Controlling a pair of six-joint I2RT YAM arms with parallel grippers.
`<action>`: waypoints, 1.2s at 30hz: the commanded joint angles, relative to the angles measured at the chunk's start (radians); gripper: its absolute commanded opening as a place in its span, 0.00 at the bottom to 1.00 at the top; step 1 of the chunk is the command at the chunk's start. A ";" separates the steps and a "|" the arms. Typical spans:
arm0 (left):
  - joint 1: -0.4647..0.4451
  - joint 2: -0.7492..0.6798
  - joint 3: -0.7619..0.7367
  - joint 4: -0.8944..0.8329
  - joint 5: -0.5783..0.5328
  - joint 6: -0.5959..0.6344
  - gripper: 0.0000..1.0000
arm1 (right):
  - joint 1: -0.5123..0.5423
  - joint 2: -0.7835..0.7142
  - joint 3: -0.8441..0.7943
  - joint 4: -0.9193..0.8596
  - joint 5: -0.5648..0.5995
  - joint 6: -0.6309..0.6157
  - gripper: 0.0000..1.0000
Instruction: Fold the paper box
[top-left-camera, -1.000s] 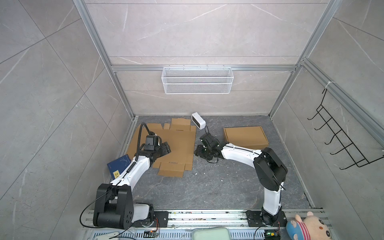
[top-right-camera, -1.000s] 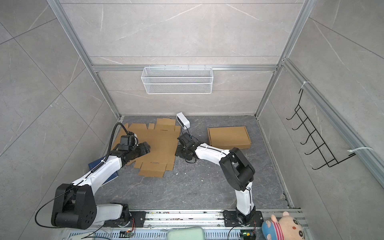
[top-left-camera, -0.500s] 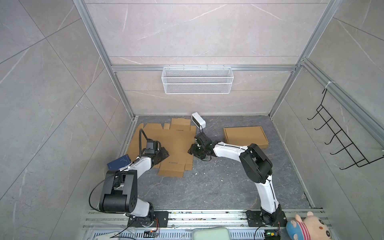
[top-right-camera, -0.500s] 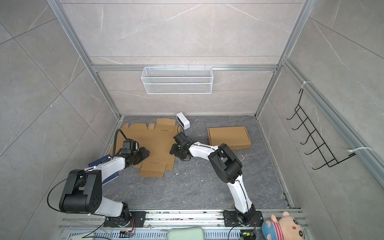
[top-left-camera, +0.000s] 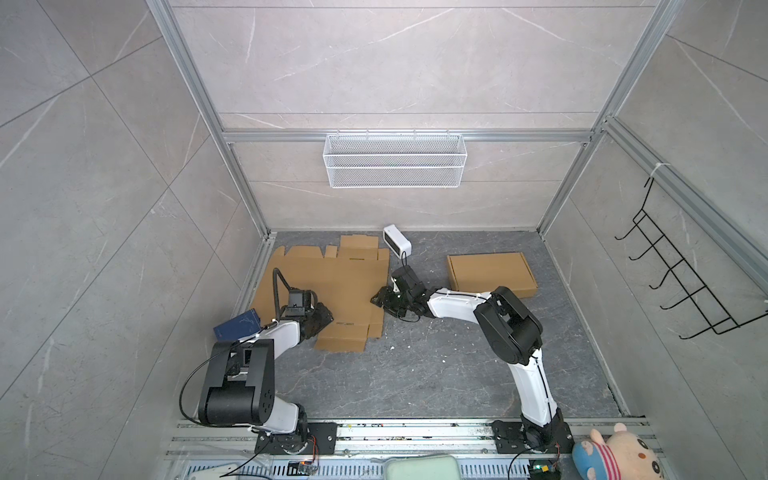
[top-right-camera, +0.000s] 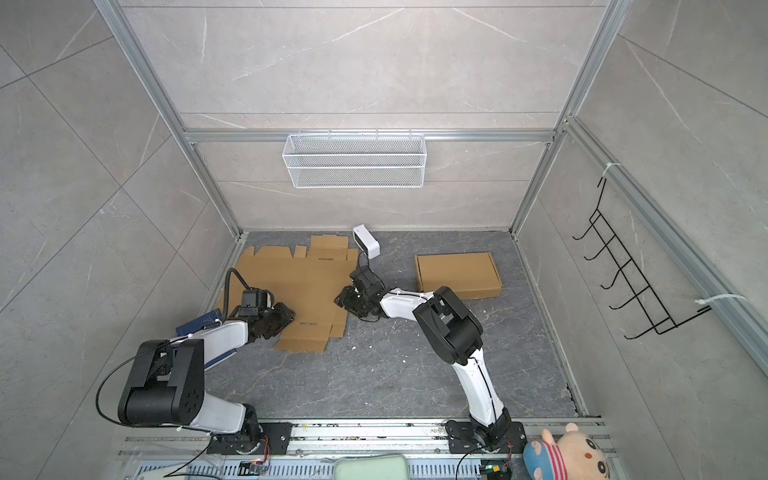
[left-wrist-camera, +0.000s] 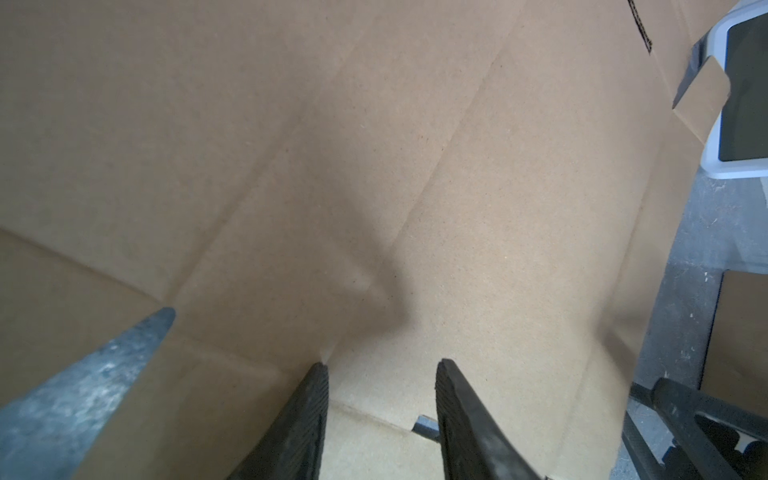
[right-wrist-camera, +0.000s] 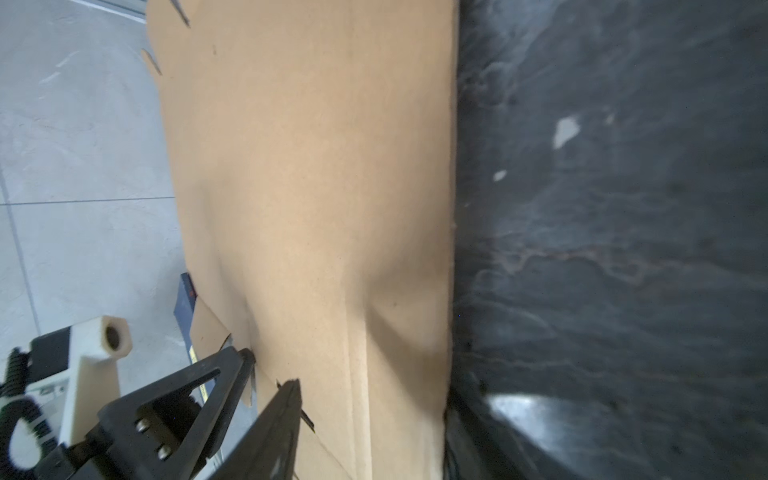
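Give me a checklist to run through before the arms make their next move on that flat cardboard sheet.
1. Whole cardboard sheet lies unfolded: ok.
2. Both left fingers stand apart over the sheet: ok.
3. Grip of right fingers on the sheet's right edge: cannot tell.
4. Far corner free of white device: not ok, a tab overlaps it.
5. Left edge free of blue book: cannot tell.
6. Already folded box sits apart from the sheet: ok.
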 joint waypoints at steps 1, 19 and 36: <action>0.000 0.024 -0.008 0.022 0.033 -0.016 0.44 | 0.011 -0.065 -0.021 0.089 -0.037 0.018 0.52; 0.000 -0.082 0.057 -0.066 0.105 -0.028 0.43 | 0.024 -0.050 0.109 -0.244 0.089 -0.260 0.08; 0.000 -0.383 0.434 -0.533 0.117 0.234 0.54 | -0.112 -0.235 0.437 -1.214 0.201 -0.930 0.00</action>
